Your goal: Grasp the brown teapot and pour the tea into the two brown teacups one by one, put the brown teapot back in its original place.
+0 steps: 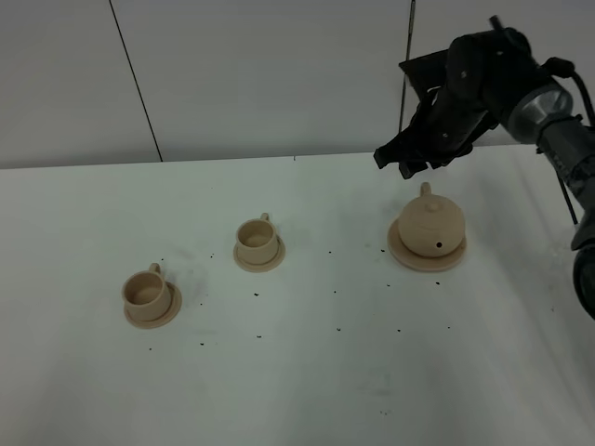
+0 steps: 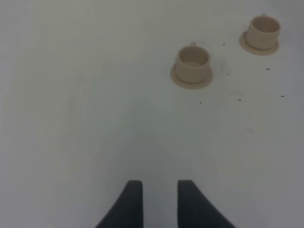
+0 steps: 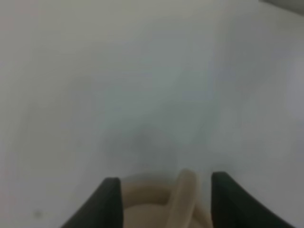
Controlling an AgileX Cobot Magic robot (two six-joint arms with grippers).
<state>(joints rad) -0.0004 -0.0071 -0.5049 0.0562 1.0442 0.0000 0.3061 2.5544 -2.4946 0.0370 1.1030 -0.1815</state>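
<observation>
Teapot (image 1: 430, 226) sits upright on its wide saucer (image 1: 402, 253) at the right of the table (image 1: 307, 372), lid on, spout toward the high camera and handle (image 3: 184, 192) on the far side. My right gripper (image 1: 406, 165) hangs just above that handle with jaws wide. In its wrist view the handle shows between the fingers (image 3: 111, 204), clear of both, so nothing is gripped. One cup (image 1: 254, 238) stands mid-table and the other (image 1: 146, 291) nearer and further left, each on its own small saucer, well apart from the teapot. My left gripper (image 2: 159, 202) hovers over bare table, jaws narrow, holding nothing.
</observation>
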